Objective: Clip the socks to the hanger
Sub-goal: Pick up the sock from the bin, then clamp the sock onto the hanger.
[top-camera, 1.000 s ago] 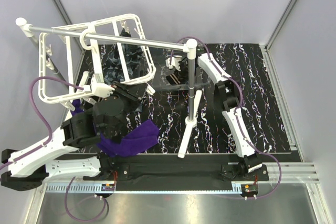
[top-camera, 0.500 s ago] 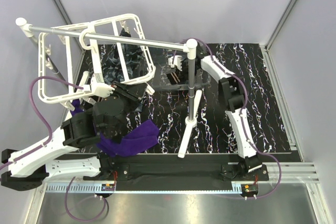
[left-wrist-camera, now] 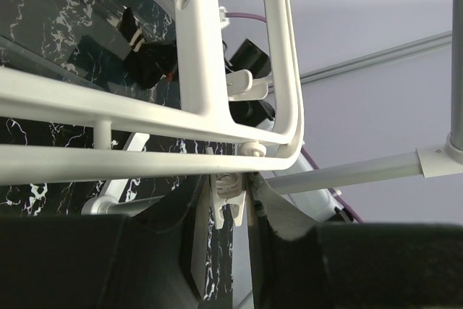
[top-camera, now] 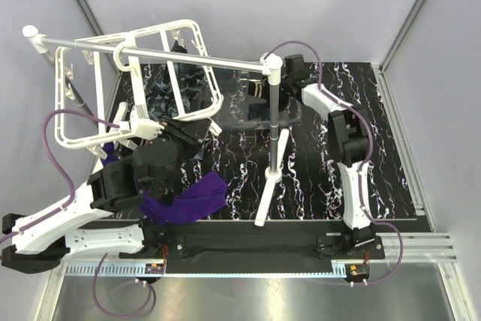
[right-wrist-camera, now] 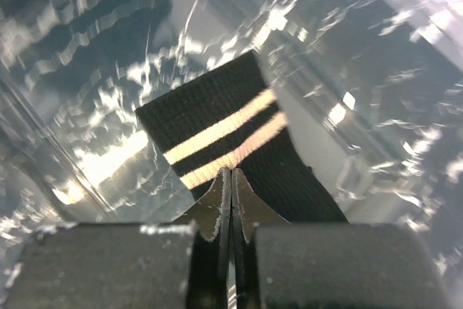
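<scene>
Marbled tabletop (top-camera: 376, 148), striped sock (right-wrist-camera: 217, 135) between right jaws

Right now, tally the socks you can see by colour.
Black sock with tan stripes: 1
Total: 1

No legible text, label, brand, number or sign on anything here.
</scene>
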### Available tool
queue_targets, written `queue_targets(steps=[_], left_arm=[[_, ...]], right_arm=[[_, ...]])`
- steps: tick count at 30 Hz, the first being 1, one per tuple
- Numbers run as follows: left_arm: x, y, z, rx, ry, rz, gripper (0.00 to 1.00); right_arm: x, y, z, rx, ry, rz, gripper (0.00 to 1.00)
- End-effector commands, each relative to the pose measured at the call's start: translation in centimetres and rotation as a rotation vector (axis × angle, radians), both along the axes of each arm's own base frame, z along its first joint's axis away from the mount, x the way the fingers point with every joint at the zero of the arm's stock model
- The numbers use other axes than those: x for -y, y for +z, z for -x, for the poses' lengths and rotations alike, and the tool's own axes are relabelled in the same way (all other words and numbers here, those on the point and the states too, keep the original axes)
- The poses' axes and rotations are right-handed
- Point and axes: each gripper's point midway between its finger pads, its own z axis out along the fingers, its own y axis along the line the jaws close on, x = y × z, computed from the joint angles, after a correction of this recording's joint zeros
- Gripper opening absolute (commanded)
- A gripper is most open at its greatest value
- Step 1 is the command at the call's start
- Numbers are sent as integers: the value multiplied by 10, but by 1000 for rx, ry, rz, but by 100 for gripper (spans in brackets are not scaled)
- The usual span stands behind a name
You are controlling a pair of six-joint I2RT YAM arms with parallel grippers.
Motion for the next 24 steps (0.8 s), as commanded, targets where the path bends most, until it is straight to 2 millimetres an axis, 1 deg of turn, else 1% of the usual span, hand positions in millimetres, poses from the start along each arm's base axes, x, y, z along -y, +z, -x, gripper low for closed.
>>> queue_targets(steps=[1,2,3,4,5,7,8,9,10,11,13,14,15,16,17,19,20,21,22,23,24], left_arm=[[-5,13,-2,31,28,53,0],[-4,12,-2,29,26,50,0],[-3,13,-2,30,25,50,0],[-3,13,-2,29,24,52,0],[-1,13,-3,29,23,54,0],[0,12,-3,29,21,51,0],[0,12,-3,29,24,50,0],[-1,12,-3,30,25,50,0],[-1,12,-4,31,29,53,0],[-2,12,-4,30,31,54,0],[-1,11,-3,27,28,56,0],[-2,11,-4,28,31,57,0],[-2,11,-3,28,33,59,0],[-2,10,-4,28,33,57,0],[-3,10,-4,26,36,57,0],[-3,10,-3,26,35,60,0],[-2,10,-4,28,36,63,0],[-2,11,-4,29,36,63,0],[0,9,-4,27,33,59,0],[0,10,-4,30,33,60,0],[1,11,-4,30,31,60,0]], right_arm=[[6,101,-12,143,-113,-221,0],[6,107,-9,138,-122,-247,0],[9,121,-7,157,-131,-263,0],[10,123,-6,163,-148,-277,0],[13,136,-4,172,-171,-299,0],[20,147,-2,182,-206,-323,0],[26,154,-4,185,-254,-341,0],[32,172,-1,219,-282,-355,0],[38,174,1,230,-310,-357,0],[51,193,2,267,-386,-368,0],[66,200,6,249,-479,-379,0],[79,219,10,280,-540,-383,0],[86,224,14,285,-575,-373,0],[92,225,21,257,-612,-385,0],[104,247,32,288,-661,-402,0],[119,249,49,265,-729,-383,0],[132,266,65,280,-782,-395,0],[139,256,78,231,-820,-359,0],[148,259,88,211,-867,-361,0],[158,270,104,216,-907,-363,0],[165,270,113,197,-944,-356,0]])
